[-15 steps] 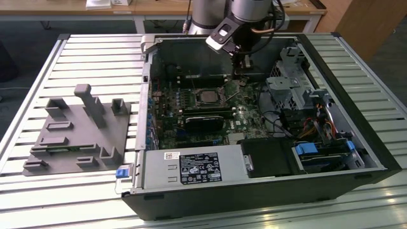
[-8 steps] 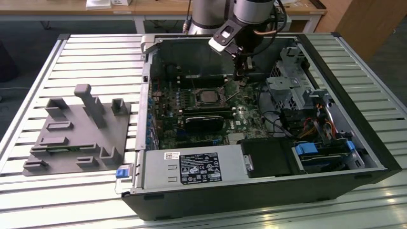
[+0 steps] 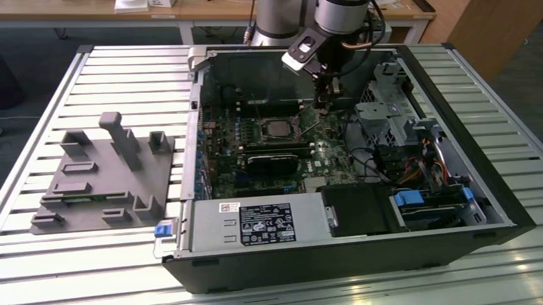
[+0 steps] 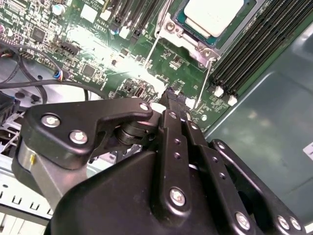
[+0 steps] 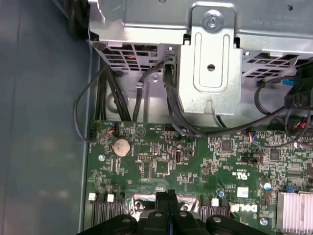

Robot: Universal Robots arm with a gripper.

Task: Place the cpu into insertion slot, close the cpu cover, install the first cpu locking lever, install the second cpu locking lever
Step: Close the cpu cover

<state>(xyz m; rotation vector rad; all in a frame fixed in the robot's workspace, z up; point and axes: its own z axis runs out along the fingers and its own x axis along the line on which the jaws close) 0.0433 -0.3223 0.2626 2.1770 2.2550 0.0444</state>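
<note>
Cpu [image 4: 212, 13] is sitting in the insertion slot [image 4: 172, 27] mid-motherboard, and the cpu cover [image 4: 193, 41] seems to be lying down around it. Both wire locking levers [image 4: 152, 46] are sticking out loose, so latching is looking undone. Claw [image 4: 170, 98] is hovering near the socket, on the exterior view's right, fingers pressed together and pinching nothing I can see. Open computer case [image 3: 339, 260] is lying on a slatted metal table [image 3: 51, 95]. A grey fixture block [image 3: 102, 171] is sitting on the exterior view's left, with wooden desks [image 3: 212, 9] standing far behind.
</note>
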